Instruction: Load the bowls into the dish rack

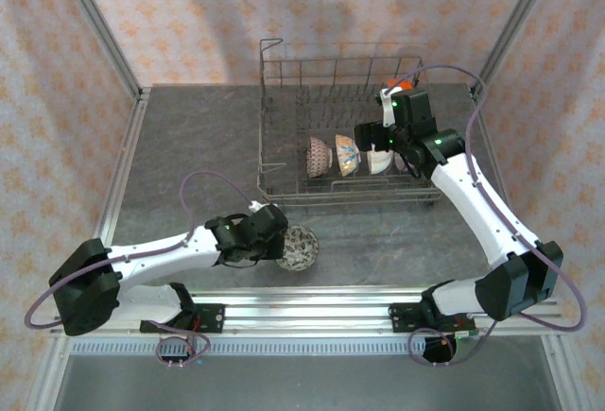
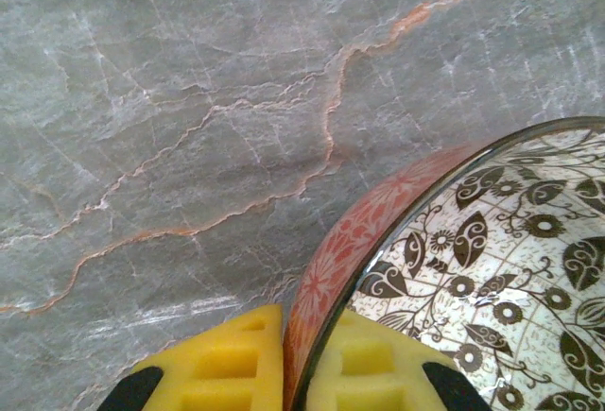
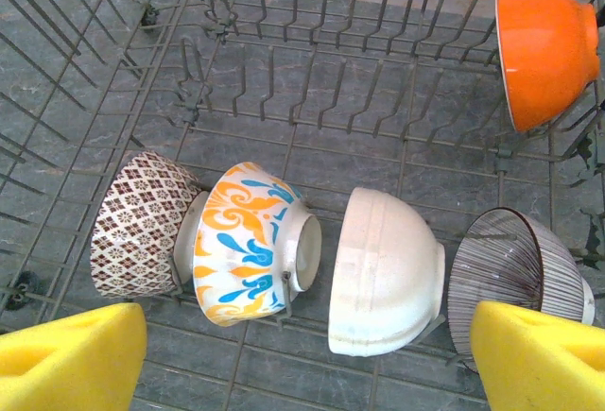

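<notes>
My left gripper is shut on the rim of a bowl, pink-red floral outside, brown leaf pattern inside, low over the grey table in front of the dish rack. Its yellow pads pinch the rim from both sides. My right gripper hangs open above the rack's near row. There stand on edge a mauve patterned bowl, an orange-and-blue bowl, a white bowl and a striped bowl. A bright orange bowl sits in the far corner.
The rack's upright tines and tall wire sides are below the right gripper. Grey marble-look table lies to the left of the held bowl. Patterned walls close in the table on three sides.
</notes>
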Robot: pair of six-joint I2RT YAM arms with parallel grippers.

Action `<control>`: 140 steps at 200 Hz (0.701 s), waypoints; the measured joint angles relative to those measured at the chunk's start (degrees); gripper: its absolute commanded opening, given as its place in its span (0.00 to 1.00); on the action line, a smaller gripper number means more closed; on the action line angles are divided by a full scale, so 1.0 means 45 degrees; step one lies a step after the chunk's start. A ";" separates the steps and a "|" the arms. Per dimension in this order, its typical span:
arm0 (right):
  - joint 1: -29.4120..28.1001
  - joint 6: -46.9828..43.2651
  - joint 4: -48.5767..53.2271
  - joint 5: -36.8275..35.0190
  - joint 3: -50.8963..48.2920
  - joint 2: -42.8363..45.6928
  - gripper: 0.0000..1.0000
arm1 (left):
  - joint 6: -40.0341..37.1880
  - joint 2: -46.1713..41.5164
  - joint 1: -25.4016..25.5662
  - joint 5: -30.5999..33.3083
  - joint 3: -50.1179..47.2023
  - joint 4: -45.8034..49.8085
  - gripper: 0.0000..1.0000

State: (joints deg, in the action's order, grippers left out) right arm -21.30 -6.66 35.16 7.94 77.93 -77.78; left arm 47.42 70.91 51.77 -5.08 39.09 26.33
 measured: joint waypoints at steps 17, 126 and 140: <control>-0.0005 0.0000 -0.0034 0.0000 0.0000 0.0019 0.89 | -0.0209 -0.0019 0.0000 -0.0005 0.0287 0.0233 0.00; 0.0578 0.0316 -0.0015 0.0393 0.0019 0.0204 0.90 | -0.2297 0.0714 0.0000 -0.0826 0.4430 0.1982 0.00; 0.0729 0.0466 0.0000 0.0573 0.0063 0.0262 0.90 | -0.2560 0.0923 0.0000 -0.0865 0.5168 0.2195 0.00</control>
State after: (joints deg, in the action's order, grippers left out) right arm -18.02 -4.56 35.16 10.52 78.22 -76.60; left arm 35.90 75.07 51.77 -8.97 62.35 36.21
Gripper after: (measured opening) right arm 0.901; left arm 0.082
